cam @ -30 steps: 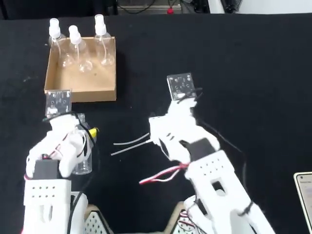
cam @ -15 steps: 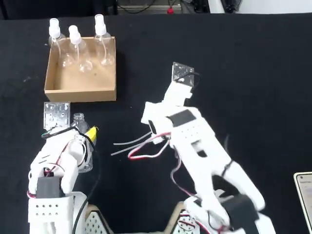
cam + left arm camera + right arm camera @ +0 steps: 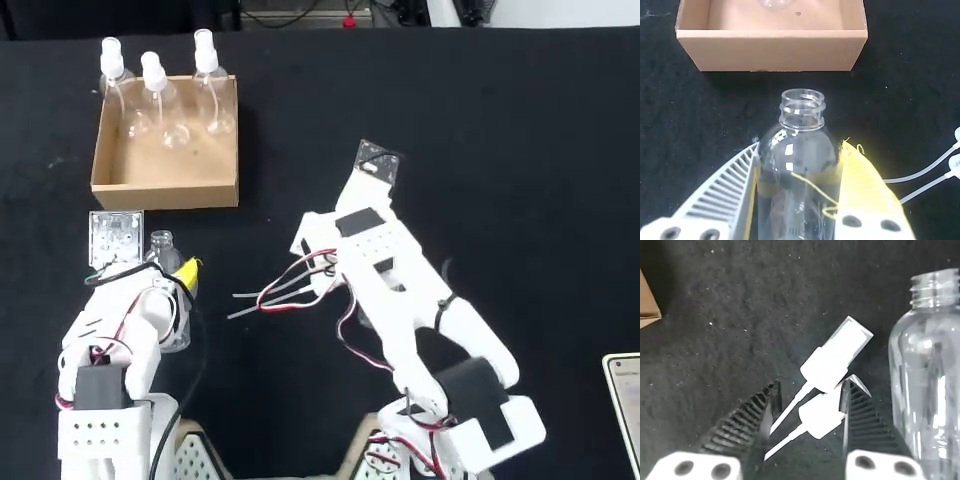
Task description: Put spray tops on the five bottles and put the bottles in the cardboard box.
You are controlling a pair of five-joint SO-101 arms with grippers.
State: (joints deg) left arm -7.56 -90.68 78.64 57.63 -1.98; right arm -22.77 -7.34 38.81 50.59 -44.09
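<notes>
My left gripper (image 3: pixel 800 147) is shut on a clear bottle (image 3: pixel 799 165) with an open neck, held upright in front of the cardboard box (image 3: pixel 771 49); the high view has this bottle (image 3: pixel 163 252) at the lower left. Two white spray tops (image 3: pixel 832 365) lie side by side on the black cloth between the fingers of my right gripper (image 3: pixel 812 385), which is open. Their thin tubes (image 3: pixel 262 292) stick out from under the right arm (image 3: pixel 380 265). A second clear, topless bottle (image 3: pixel 930 365) stands close beside that gripper. Three bottles with spray tops (image 3: pixel 160 95) stand in the box (image 3: pixel 165 185).
Black cloth covers the table (image 3: pixel 500 150). A white flat object (image 3: pixel 626 392) lies at the right edge. Red and white cables (image 3: pixel 300 290) hang from the right arm near the tubes. The box's front half (image 3: pixel 150 160) is free.
The right arm has come down over the spray tops. The left arm with its bottle has barely moved.
</notes>
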